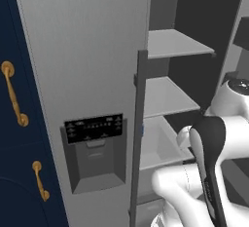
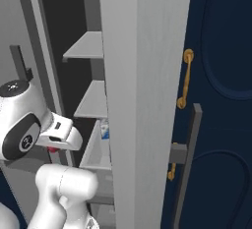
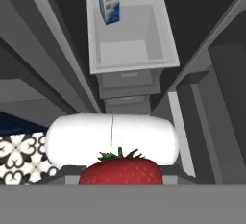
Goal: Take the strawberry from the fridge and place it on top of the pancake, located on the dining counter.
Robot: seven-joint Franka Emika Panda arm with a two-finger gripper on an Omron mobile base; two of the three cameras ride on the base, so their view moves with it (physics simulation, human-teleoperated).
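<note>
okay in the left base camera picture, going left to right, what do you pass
Gold cabinet handles → fridge door's black display panel → fridge door's long bar handle → grey fridge shelves → the robot's white arm.

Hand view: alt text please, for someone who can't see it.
A red strawberry with green leaves sits at the bottom of the view, held in the gripper. Beyond it is the open fridge, where a small blue and white carton stands in a grey bin.
</note>
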